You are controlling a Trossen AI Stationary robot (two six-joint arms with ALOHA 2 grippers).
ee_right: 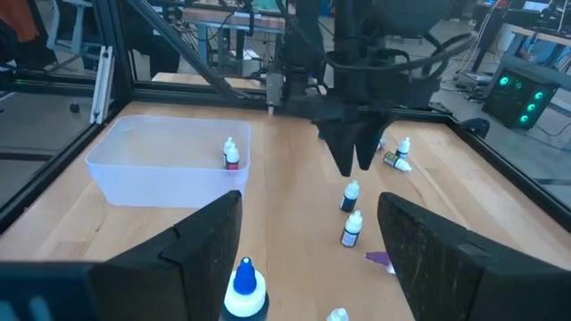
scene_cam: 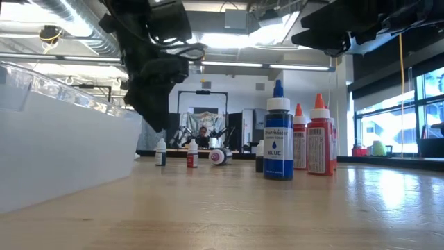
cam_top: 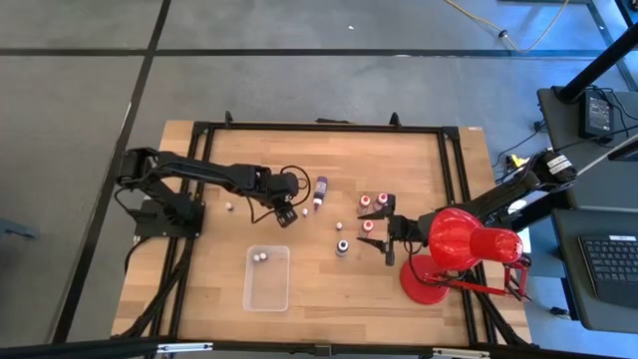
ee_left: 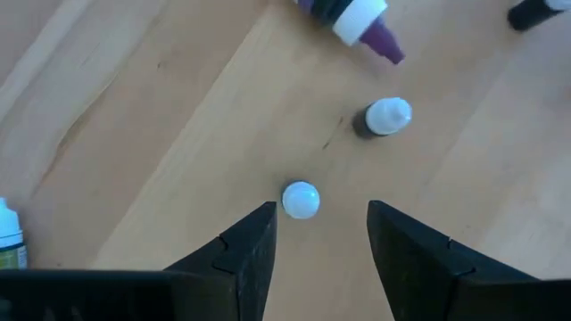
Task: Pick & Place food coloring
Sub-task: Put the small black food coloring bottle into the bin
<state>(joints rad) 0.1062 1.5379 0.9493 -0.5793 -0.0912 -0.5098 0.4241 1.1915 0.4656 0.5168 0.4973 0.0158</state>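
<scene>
The left wrist view shows a white-capped food coloring bottle at lower centre, just ahead of the left hand, whose fingers stand partly apart, empty. The right hand waits partly open, right of centre on the counter.

Both arms are matte black, built of boxy jointed segments with a thin black cable looping by the left gripper. Its fingers are dark, angular wedges (flat-faced, stepped edges); the right gripper matches.
</scene>
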